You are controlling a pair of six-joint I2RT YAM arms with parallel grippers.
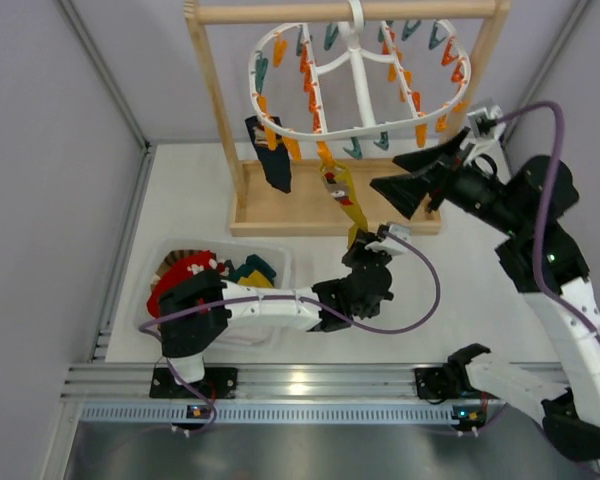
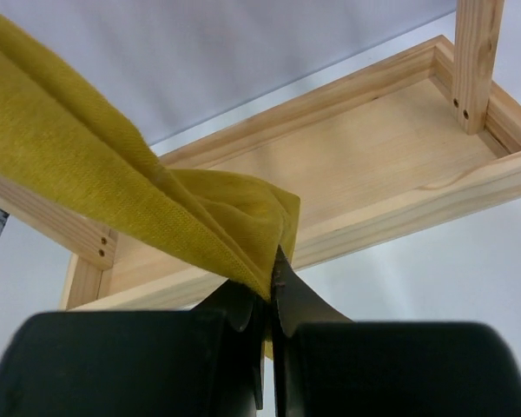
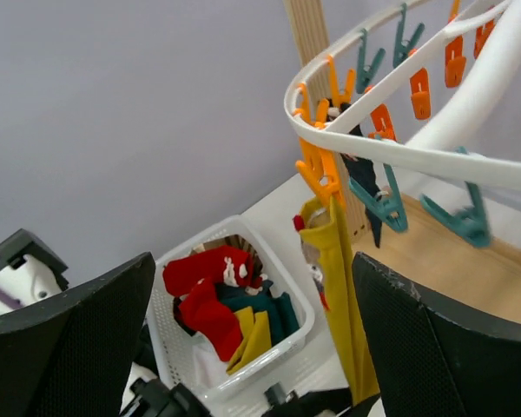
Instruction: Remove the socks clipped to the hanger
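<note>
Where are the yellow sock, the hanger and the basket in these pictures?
yellow sock (image 2: 113, 165): left wrist view, on the middle of the stretched fabric.
hanger (image 1: 363, 90): top external view, on the white centre bar.
basket (image 3: 265, 369): right wrist view, on its near wall.

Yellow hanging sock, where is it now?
In the top view the yellow sock hangs mid-picture from the hanger, its lower end pinched in the left hand over the rack base.
</note>
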